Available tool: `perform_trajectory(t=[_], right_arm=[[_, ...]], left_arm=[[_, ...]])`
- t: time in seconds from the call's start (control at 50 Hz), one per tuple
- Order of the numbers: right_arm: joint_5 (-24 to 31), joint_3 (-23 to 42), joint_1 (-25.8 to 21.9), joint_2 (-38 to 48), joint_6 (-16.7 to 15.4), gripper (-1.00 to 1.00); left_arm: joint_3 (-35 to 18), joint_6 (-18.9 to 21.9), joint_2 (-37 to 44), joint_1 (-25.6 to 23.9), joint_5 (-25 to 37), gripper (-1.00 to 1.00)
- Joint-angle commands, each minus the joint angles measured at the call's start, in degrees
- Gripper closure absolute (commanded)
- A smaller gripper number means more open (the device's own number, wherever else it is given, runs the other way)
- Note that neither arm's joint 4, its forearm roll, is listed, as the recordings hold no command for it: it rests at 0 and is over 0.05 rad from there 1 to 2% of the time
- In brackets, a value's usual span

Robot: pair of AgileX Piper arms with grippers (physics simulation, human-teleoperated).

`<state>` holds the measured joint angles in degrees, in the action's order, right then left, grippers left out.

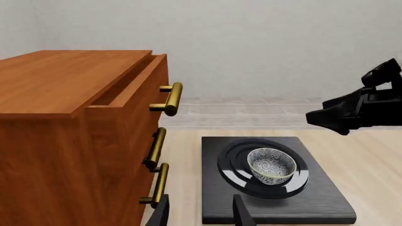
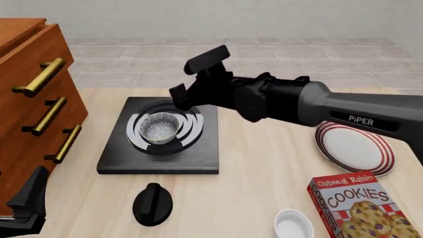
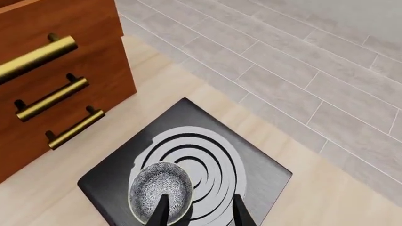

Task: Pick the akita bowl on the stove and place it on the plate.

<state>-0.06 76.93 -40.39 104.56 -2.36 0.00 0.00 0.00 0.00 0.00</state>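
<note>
The akita bowl [image 2: 160, 127], light outside and speckled inside, sits upright on the burner rings of the black stove [image 2: 116, 161]. My right gripper [image 2: 182, 99] hovers open just above and behind the bowl. In the right wrist view its fingertips [image 3: 162, 211] straddle the bowl's right rim, with nothing held. The red-striped plate [image 2: 353, 148] lies at the right, bare. At the table's near left corner my left gripper [image 2: 27, 201] stands open. From its wrist view the bowl [image 1: 271, 165] is ahead on the stove [image 1: 276, 207].
A wooden drawer cabinet [image 2: 29, 99] with brass handles stands left of the stove, its top drawer slightly open. Near the front edge lie a black knob [image 2: 152, 203], a white ramekin [image 2: 294, 225] and a cookies box [image 2: 357, 206]. The right arm [image 1: 361, 106] crosses the left wrist view.
</note>
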Motion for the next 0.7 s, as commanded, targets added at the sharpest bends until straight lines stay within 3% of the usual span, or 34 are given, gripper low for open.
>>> perform_trajectory(t=[0.02,0.7], right_arm=[[-0.3,1.5,0.3,3.0,0.3,-1.00],[-2.3,2.4,0.6,8.1,1.6,-1.00]], left_arm=[[0.0,0.0,0.0,0.0,0.0,-1.00],[0.0,0.0,0.0,0.0,0.0,-1.00]])
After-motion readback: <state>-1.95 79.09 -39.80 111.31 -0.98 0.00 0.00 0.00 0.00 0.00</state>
